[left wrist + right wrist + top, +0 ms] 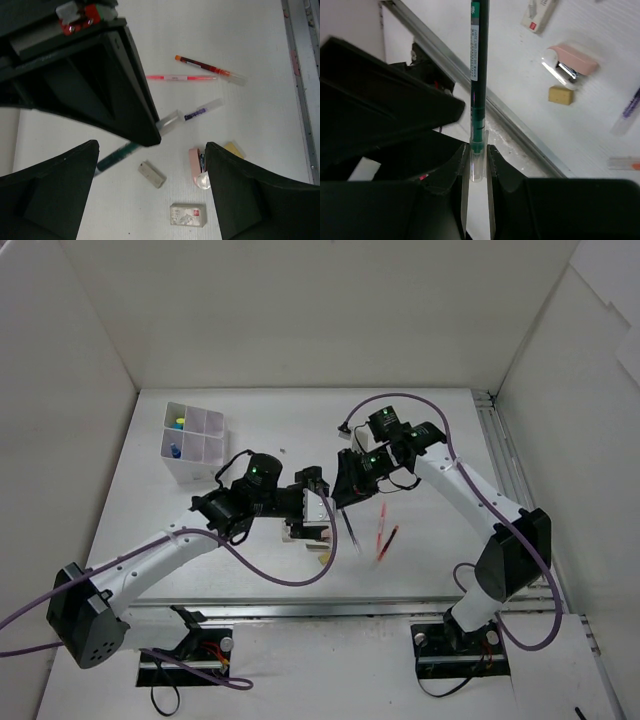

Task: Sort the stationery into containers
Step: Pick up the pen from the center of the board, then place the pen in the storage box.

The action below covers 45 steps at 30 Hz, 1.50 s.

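Note:
My right gripper [476, 165] is shut on the clear-capped end of a green pen [479, 75] and holds it above the table, right beside my left gripper. My left gripper [151, 155] is open and empty, high over a beige eraser [151, 174], a white eraser [188, 215], a pink stapler-like piece [196, 165] and a yellow eraser [234, 149]. The held pen [117, 155] crosses between its fingers [50, 190]. Two red pens [210, 66] and a clear purple-marked tube [202, 110] lie farther off. The white grid box [193, 443] stands far left with yellow and blue items inside.
The red pens [385, 530] and the purple tube [352, 533] lie right of both grippers in the top view. A metal rail [505, 460] runs along the table's right edge. White walls close in the back and sides.

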Each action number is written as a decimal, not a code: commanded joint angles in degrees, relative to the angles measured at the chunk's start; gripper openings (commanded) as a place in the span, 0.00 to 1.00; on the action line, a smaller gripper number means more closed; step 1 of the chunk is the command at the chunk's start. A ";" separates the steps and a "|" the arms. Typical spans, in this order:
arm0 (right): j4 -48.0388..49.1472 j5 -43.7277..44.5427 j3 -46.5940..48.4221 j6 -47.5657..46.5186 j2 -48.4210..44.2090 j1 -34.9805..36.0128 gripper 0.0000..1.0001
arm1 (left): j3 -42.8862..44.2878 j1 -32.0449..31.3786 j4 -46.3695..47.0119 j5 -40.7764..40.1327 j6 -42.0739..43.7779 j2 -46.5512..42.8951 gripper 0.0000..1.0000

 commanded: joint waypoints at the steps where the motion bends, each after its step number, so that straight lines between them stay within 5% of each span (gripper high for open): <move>1: -1.14 -7.96 3.87 3.10 1.77 -0.34 0.00 | 5.06 -2.37 1.21 -2.00 6.43 0.61 0.80; 7: -0.62 -10.78 5.81 4.77 3.09 0.01 0.00 | 6.91 -4.14 2.08 -8.85 5.30 3.86 0.55; 18: -0.70 -11.93 2.20 6.35 -0.42 -0.70 0.00 | 6.90 -4.14 4.47 -14.49 4.41 5.27 0.42; 25: -0.79 -13.15 1.68 5.83 -1.22 -1.66 0.00 | 6.21 -4.14 6.30 -19.05 2.93 5.36 0.00; 29: -0.70 -12.89 2.03 4.78 -1.22 -1.92 0.00 | 6.12 -4.14 7.09 -17.13 1.69 4.92 0.00; 35: -0.53 -5.88 5.01 1.61 -4.19 -3.59 0.49 | 5.59 -1.79 10.17 -19.59 -1.91 4.92 0.00; 36: -0.27 -4.12 6.32 0.74 -4.81 -4.38 0.85 | 5.85 -0.81 12.09 -19.07 -3.83 4.92 0.00; 37: 0.61 -2.36 6.51 0.73 -5.78 -4.91 0.98 | 5.94 0.24 12.71 -19.23 -5.24 4.92 0.00; 45: 8.34 16.89 0.63 0.55 -12.90 -9.83 0.98 | 5.24 16.38 24.92 -32.74 -20.96 3.86 0.00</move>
